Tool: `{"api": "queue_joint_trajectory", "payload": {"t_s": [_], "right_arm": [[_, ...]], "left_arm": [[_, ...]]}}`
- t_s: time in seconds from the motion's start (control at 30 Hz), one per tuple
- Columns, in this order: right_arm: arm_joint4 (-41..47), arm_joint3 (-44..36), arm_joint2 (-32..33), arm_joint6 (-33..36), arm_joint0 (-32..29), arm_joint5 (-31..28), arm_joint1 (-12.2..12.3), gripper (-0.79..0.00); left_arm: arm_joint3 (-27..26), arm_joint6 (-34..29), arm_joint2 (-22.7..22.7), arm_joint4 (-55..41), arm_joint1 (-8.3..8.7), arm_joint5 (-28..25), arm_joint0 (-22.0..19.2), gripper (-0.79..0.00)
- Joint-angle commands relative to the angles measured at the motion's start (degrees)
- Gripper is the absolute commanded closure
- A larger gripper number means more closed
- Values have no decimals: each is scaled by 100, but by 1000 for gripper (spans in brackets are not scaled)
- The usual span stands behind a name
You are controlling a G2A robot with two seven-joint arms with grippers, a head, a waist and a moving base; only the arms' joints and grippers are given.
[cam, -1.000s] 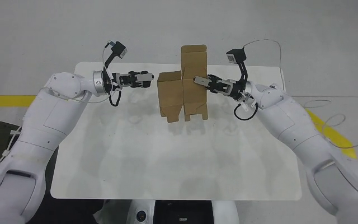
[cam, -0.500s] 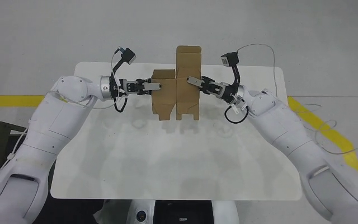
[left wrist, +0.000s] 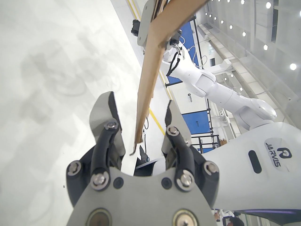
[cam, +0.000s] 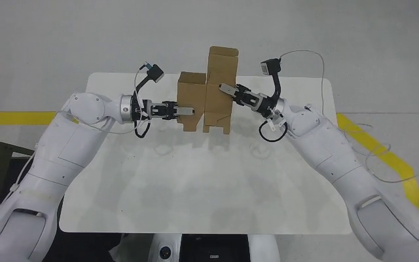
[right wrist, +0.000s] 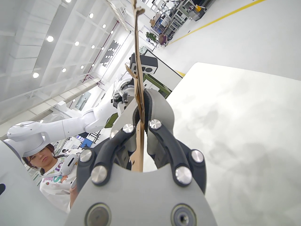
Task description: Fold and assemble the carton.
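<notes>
A flat brown carton [cam: 208, 92] is held upright above the far middle of the white table [cam: 196, 190], its panels partly spread. My right gripper [cam: 226, 89] is shut on the carton's right panel; in the right wrist view the cardboard edge [right wrist: 138, 90] runs straight between the closed fingers [right wrist: 152, 109]. My left gripper [cam: 190, 110] is at the carton's left panel and stands open. In the left wrist view that panel's edge [left wrist: 144, 90] sits between the spread fingers [left wrist: 110, 111] without touching either one.
The table's near half lies bare below the carton. A yellow floor line [cam: 19, 118] runs past both sides of the table.
The left arm has moved right until its open fingers straddle the carton's left panel. The right gripper has carried the carton slightly left and turned it slightly clockwise.
</notes>
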Motion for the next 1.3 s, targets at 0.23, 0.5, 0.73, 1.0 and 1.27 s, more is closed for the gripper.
{"api": "queue_joint_trajectory", "payload": {"t_s": [0.23, 0.5, 0.73, 1.0, 1.27], "right_arm": [[-154, -97, 241, 23, -151, 125, -30, -449], [109, 43, 590, 841, -185, 371, 64, -785], [789, 57, 967, 2397, -290, 958, 251, -785], [1289, 80, 1272, 3758, -406, 1435, 378, -785], [1041, -156, 1183, 4142, -465, 1646, 392, -785]], "left_arm": [[12, -77, -100, 15, -13, 136, 60, 0], [170, -426, -95, 269, -25, 345, -31, 0], [504, -1242, -68, 50, -52, 385, -204, 0], [506, -1979, 171, 32, -55, 762, -355, 0], [219, -2152, 469, -217, 27, 935, -366, 0]]}}
